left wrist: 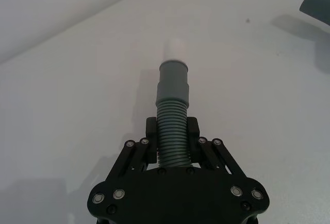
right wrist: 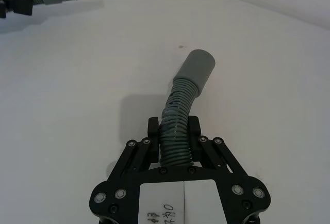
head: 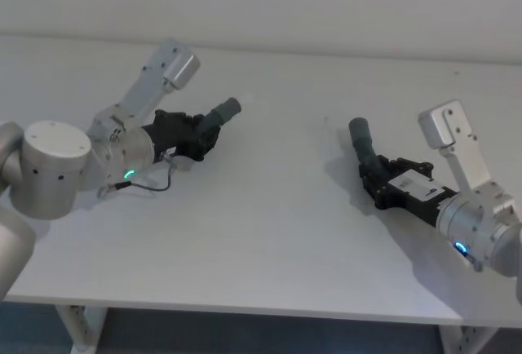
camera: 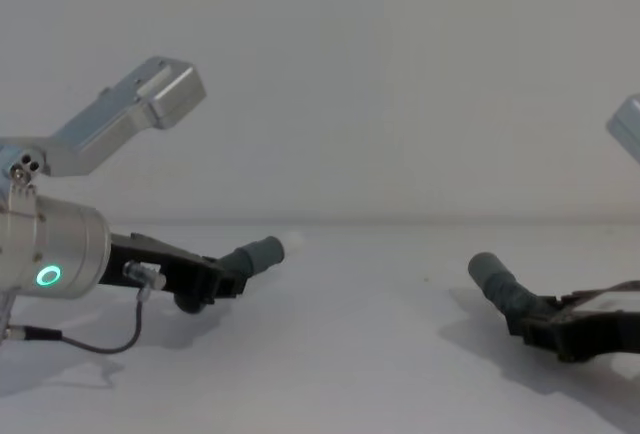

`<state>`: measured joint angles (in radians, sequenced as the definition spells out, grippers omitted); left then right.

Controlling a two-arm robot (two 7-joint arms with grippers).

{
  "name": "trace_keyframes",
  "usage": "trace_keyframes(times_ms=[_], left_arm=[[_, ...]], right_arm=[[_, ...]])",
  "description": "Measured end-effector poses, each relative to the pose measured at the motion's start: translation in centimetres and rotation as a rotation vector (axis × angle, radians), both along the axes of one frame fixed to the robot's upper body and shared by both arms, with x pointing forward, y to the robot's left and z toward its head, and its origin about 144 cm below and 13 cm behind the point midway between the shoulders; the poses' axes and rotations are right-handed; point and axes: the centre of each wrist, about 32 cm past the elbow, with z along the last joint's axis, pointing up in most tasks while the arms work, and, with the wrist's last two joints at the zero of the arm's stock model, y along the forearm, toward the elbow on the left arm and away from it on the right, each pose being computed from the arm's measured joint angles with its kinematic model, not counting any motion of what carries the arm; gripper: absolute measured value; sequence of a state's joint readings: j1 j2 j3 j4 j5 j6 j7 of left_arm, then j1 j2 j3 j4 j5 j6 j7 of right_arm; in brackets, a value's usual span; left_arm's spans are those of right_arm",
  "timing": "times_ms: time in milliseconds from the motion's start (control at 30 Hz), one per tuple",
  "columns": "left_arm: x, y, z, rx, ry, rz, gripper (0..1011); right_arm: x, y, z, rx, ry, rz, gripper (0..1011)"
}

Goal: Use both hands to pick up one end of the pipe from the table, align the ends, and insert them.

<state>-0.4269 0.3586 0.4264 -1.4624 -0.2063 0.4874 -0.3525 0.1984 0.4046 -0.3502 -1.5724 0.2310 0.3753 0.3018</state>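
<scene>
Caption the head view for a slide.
Left gripper holds the white-tipped hose, right gripper the plain-cuffed hose, ends apart.

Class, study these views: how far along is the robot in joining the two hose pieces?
Done: the left gripper is shut on the whitish-tipped hose piece, the right gripper on the wide-sleeved hose piece. In hand: both cuffs point inward above the table but stand far apart. Left: bring the cuffs together, align them, and push the tip into the sleeve.

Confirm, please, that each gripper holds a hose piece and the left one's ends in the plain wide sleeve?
No: the piece in the left gripper ends in the whitish tip, as the left wrist view shows; the right gripper's piece has the plain sleeve.
</scene>
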Motion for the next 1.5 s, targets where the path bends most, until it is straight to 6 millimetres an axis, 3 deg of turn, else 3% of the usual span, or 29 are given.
trace_keyframes(times_ms=[733, 1500], left_arm=[[0.0, 0.4, 0.9, 0.109, -0.141, -0.096, 327], [0.8, 0.3, 2.6, 0.365, -0.404, -0.302, 327]], right_arm=[[-0.5, -0.8, -0.4, -0.091, -0.119, 0.004, 316], [-0.5, -1.7, -1.4, -0.288, -0.377, 0.035, 316]])
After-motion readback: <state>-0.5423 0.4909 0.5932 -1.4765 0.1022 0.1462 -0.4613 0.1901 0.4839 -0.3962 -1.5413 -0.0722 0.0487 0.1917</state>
